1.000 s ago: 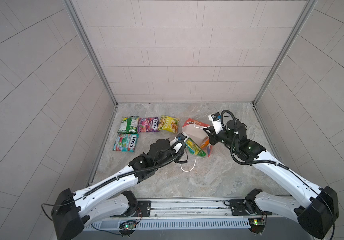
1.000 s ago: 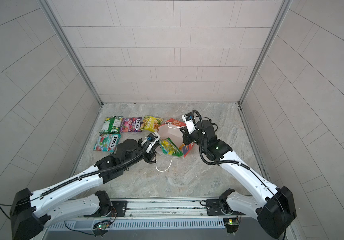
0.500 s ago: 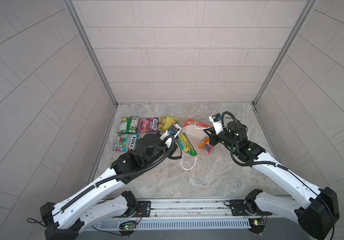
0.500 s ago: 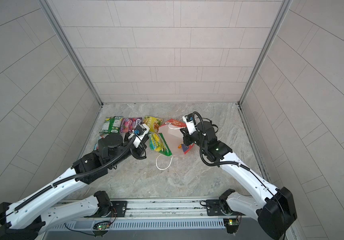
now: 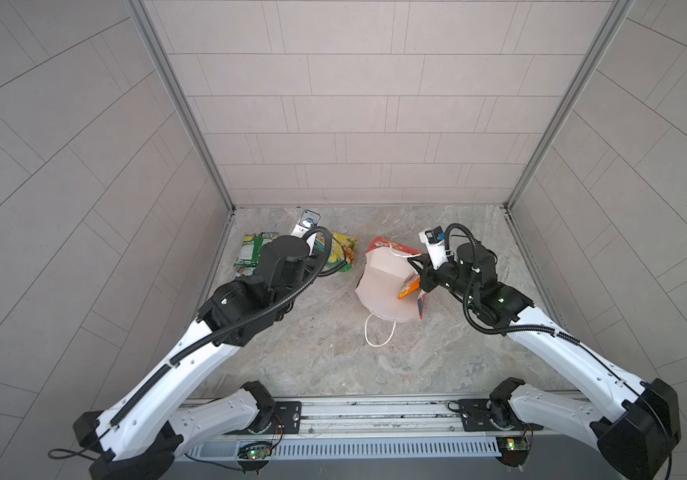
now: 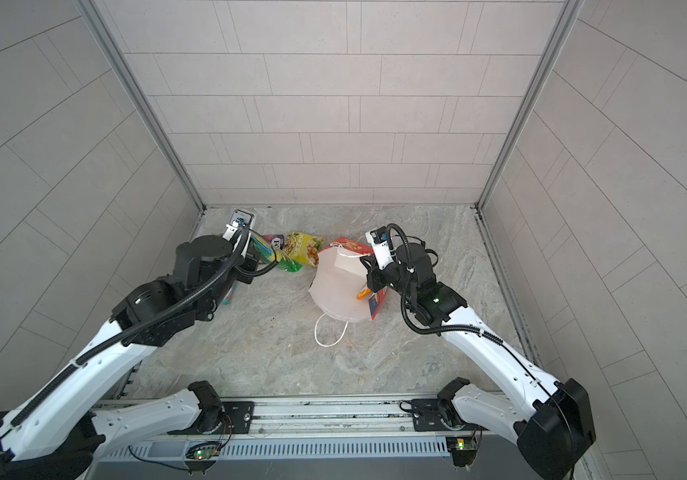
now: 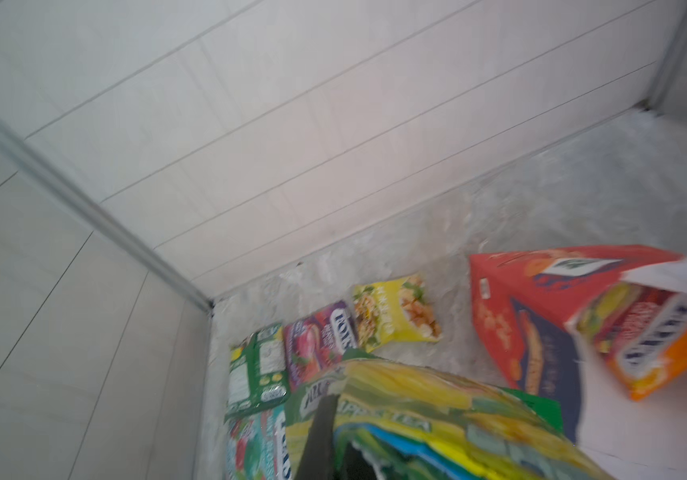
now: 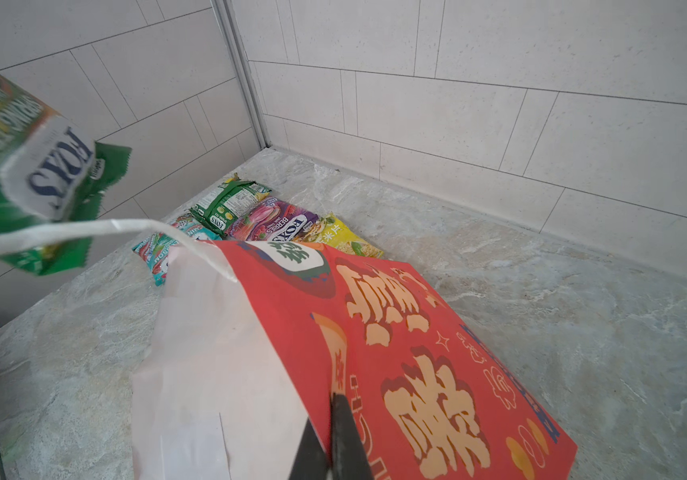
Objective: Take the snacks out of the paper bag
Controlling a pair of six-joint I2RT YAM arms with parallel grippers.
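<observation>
Four snacks (image 7: 321,338) are lying out; left pincer (image 7: 335,419) is gripping the yellow-green packet (image 7: 416,415), right pincer (image 8: 333,419) gripping the paper bag (image 8: 416,353) holding the orange packet (image 7: 666,353).

Glossy snacks (image 8: 275,224), matt paper bag (image 8: 416,353)

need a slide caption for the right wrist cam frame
Right gripper pinches the red paper bag by its rim; a yellow-green packet hangs in the air beyond, four packets lie on the floor.

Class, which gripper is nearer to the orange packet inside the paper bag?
Right. The right gripper clamps the paper bag beside the orange packet; the left gripper holds a yellow-green packet near the laid-out snacks.
</observation>
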